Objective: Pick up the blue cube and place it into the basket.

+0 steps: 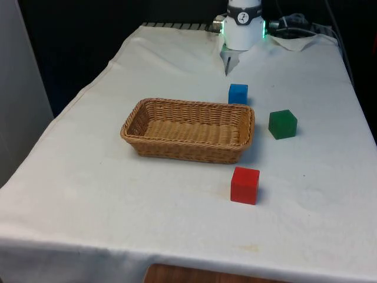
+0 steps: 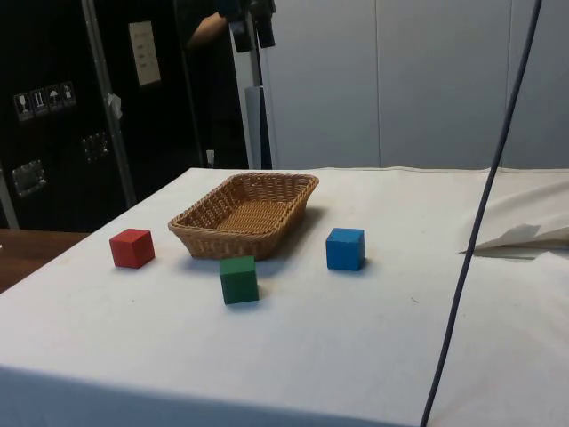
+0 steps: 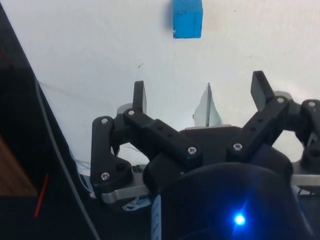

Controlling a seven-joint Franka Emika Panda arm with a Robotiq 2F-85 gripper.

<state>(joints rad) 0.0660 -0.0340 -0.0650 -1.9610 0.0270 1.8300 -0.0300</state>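
Nothing of the task is done yet: the blue cube (image 1: pixel 238 94) sits on the desk (image 1: pixel 118 194), just beside the far right corner of the basket (image 1: pixel 188 130), at about 1 o'clock from its centre in the front view. The gripper (image 3: pixel 200 95) hangs spread wide and empty, well short of the cube. Reach, grasp, lift and drop all remain

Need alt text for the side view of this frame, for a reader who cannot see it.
An oblong woven wicker basket with nothing in it sits on a table under a white cloth, with three small cubes on the cloth around it. A red cube lies apart on one side, a green cube in front, a blue cube on the other side.
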